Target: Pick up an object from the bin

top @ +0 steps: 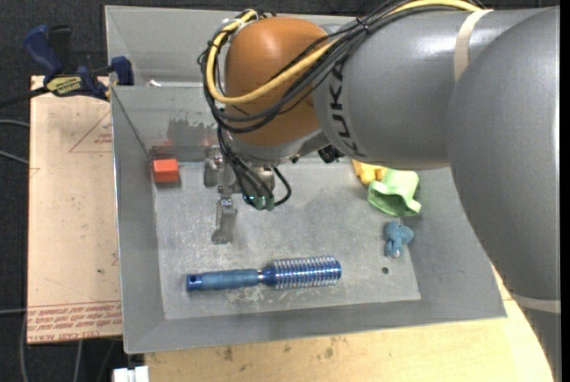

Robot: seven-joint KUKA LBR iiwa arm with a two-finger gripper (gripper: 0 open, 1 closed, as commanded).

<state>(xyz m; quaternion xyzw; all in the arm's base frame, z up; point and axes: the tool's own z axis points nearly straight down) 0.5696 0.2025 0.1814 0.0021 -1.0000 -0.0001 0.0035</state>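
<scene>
**Camera view: centre on one thing first**

Gripper (223,231) hangs over bare bin (312,229) floor; spread or pressed together, I cannot tell. Orange block (165,171) lies at its ten o'clock, blue hairbrush (267,274) at five. Centring over either should precede closing.

blue hairbrush (267,274): flat along front edge, handle left | orange cube (165,171): near left edge | green-yellow toy (394,191), small blue piece (397,239): right side

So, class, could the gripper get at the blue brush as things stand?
Probably yes. The gripper hangs close to the brush, which lies flat and alone on the floor of the bin; nothing lies between them or on it.
</scene>
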